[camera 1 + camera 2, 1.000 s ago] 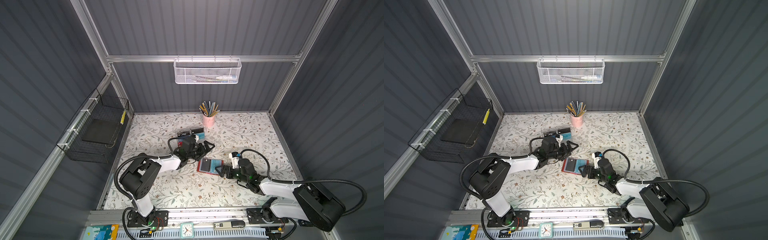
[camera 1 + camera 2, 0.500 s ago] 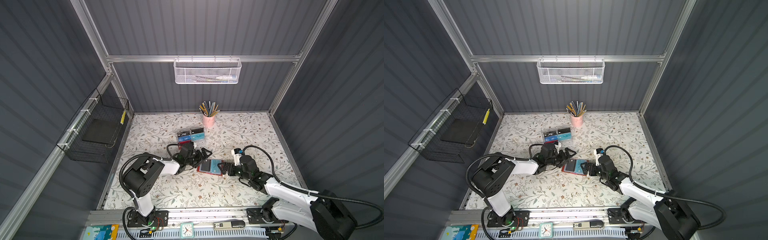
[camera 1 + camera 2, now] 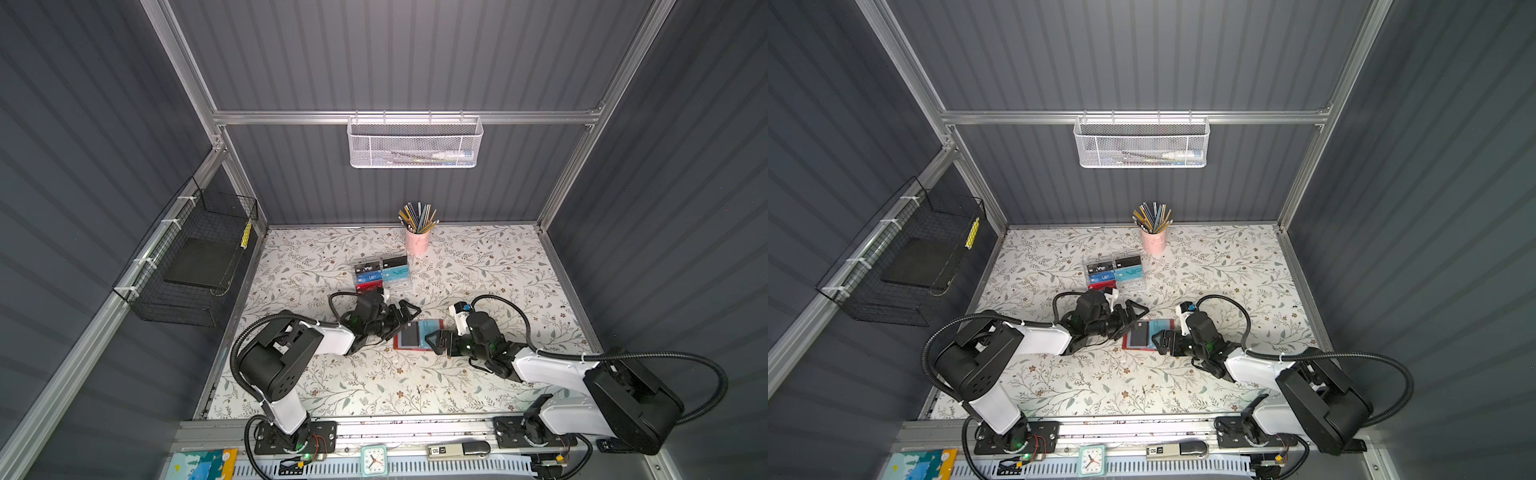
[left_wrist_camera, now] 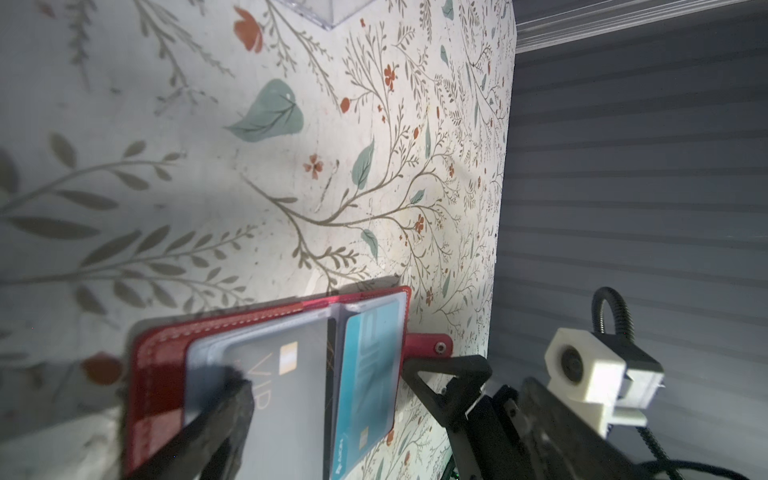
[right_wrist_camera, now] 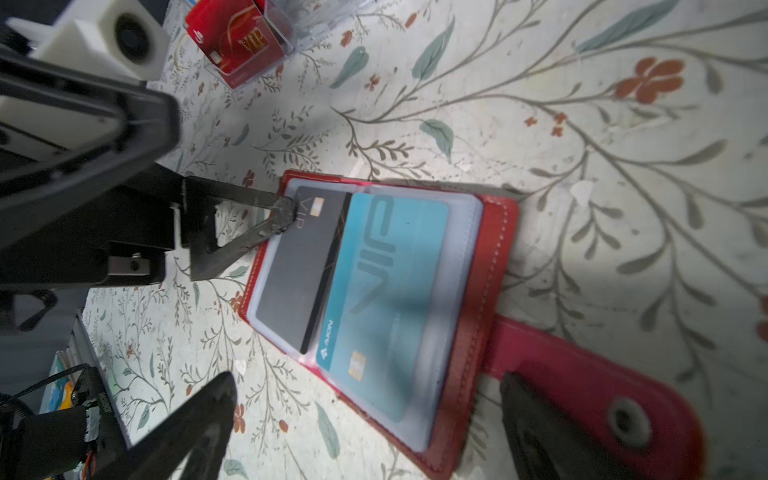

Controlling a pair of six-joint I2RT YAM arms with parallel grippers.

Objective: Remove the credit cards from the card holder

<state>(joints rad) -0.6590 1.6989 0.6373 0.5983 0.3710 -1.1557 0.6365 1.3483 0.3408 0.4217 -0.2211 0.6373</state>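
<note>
The red card holder [image 3: 399, 345] [image 3: 1128, 345] lies open on the floral table. Its clear sleeves hold two credit cards: a grey VIP card [image 5: 291, 270] [image 4: 291, 399] with a dark band along its inner edge, and a teal VIP card [image 5: 390, 282] [image 4: 370, 374]. My left gripper [image 3: 400, 319] [image 3: 1128, 318] is open. Its lower fingertip [image 5: 283, 211] [image 4: 226, 399] rests on the sleeve over the grey card's corner. My right gripper [image 5: 370, 415] [image 3: 434, 341] is open too, its jaws straddling the holder's edge beside the snap tab [image 5: 602, 395].
A clear compartmented box of cards [image 3: 382, 272] stands just behind the left gripper. A pink pencil cup [image 3: 417, 242] is at the back. A black wire basket [image 3: 195, 257] hangs on the left wall and a white mesh basket [image 3: 415, 143] on the back rail.
My left gripper has come down from beside the clear box onto the holder's left page. The right gripper stays at the holder's right edge while its arm has shifted. Both remain open.
</note>
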